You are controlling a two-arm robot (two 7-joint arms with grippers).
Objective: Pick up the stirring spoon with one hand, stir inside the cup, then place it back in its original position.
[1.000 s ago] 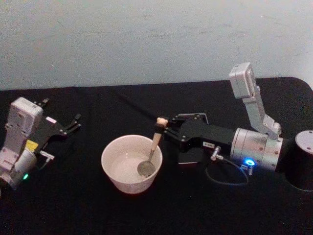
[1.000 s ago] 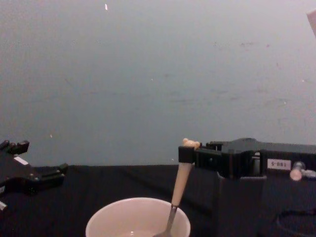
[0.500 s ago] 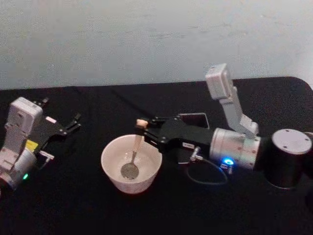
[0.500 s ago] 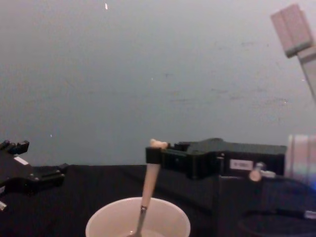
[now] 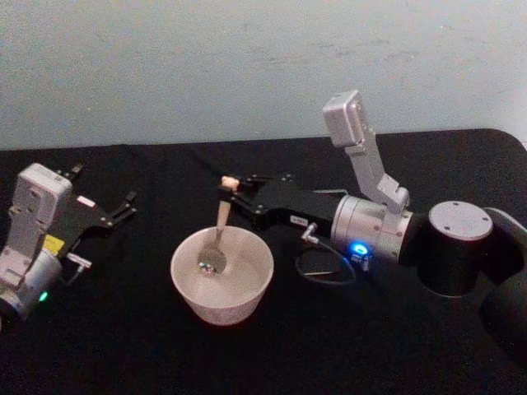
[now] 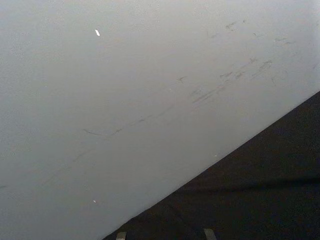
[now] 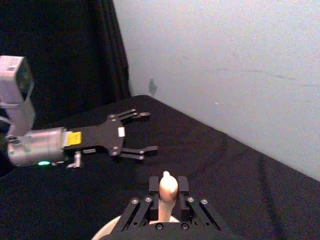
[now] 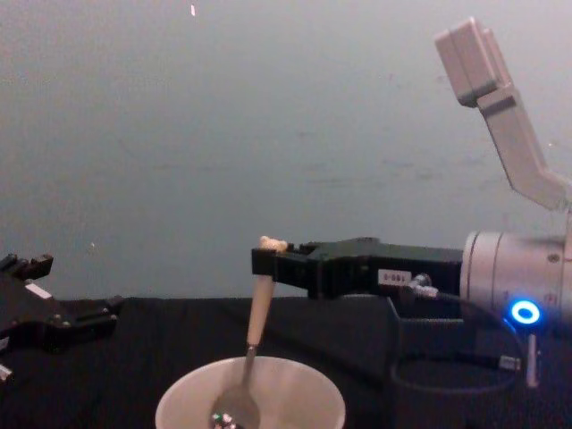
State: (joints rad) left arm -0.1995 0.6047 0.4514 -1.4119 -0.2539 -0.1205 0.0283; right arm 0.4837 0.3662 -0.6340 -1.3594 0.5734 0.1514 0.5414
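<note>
The cream-white cup point(image 5: 222, 290) stands on the black table, front centre; its rim also shows low in the chest view point(image 8: 304, 391). The stirring spoon point(image 5: 219, 226) stands tilted in it, with its metal bowl point(image 5: 207, 263) down near the cup's left inner side. My right gripper point(image 5: 230, 188) is shut on the spoon's beige handle just under its bear-head top point(image 8: 272, 243). In the right wrist view the handle's top point(image 7: 168, 189) sticks up between the shut fingers. My left gripper point(image 5: 125, 206) rests at the table's left, open and holding nothing, well apart from the cup.
Black cloth covers the table point(image 5: 123, 346) and a pale wall stands behind it. A loose cable point(image 5: 325, 271) hangs under my right wrist just right of the cup. My right arm's dark round joint point(image 5: 451, 247) sits at the right.
My right gripper has carried the spoon leftward and farther back across the cup; its bowl went from the cup's right side to its left side. The left arm has not moved.
</note>
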